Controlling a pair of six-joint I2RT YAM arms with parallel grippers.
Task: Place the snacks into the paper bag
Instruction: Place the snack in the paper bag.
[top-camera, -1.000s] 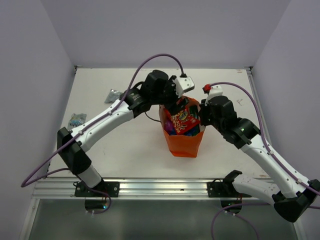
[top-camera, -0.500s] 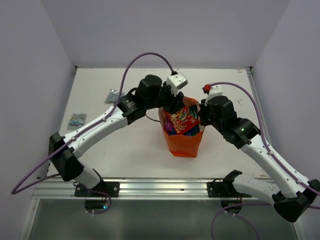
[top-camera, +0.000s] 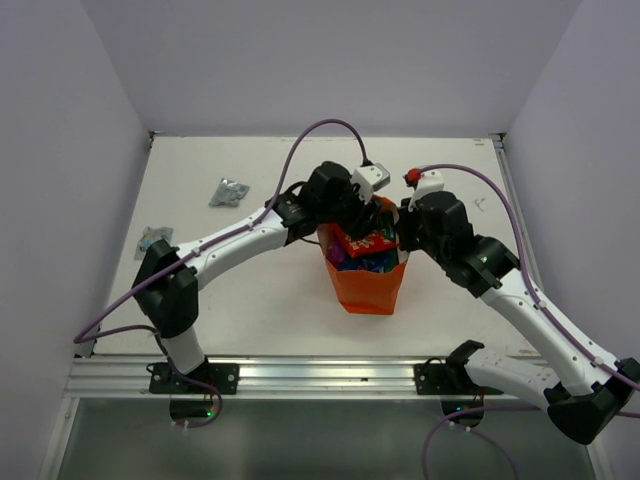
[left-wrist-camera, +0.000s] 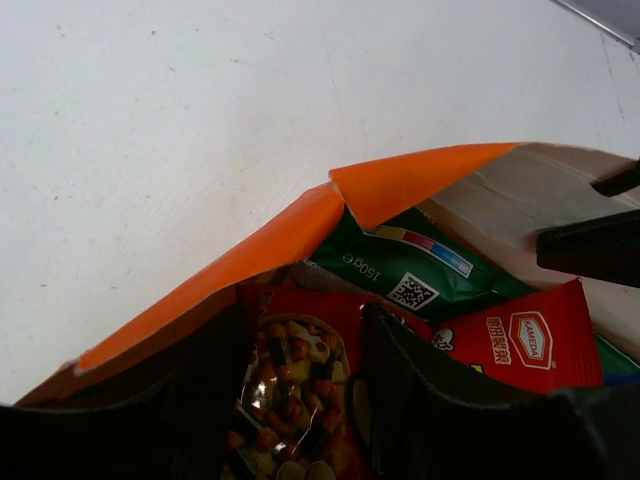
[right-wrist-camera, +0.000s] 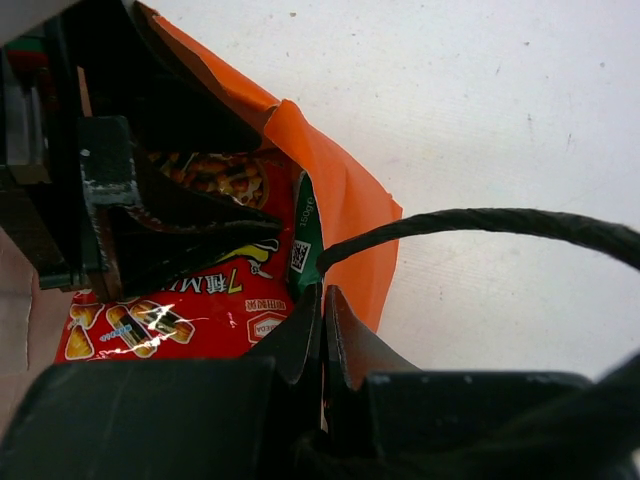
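Note:
The orange paper bag (top-camera: 366, 286) stands upright mid-table. My left gripper (top-camera: 352, 232) reaches into its mouth. In the left wrist view its fingers (left-wrist-camera: 300, 390) stand apart over the face of the red packet (left-wrist-camera: 300, 370), which lies inside the bag. A green packet (left-wrist-camera: 420, 265) lies beside it, and magenta and blue packets (top-camera: 350, 260) show below. My right gripper (top-camera: 402, 243) is shut on the bag's right rim (right-wrist-camera: 340, 215), under a black cord handle (right-wrist-camera: 480, 225). A silver-grey packet (top-camera: 229, 192) lies at the far left.
A small pale blue-green packet (top-camera: 150, 238) lies at the table's left edge, partly behind my left arm. Grey walls close the table on three sides. A metal rail (top-camera: 320, 375) runs along the near edge.
My left gripper has gone down into the bag with the red packet, which now sits lower inside. The left arm has swung right. The right gripper has not moved.

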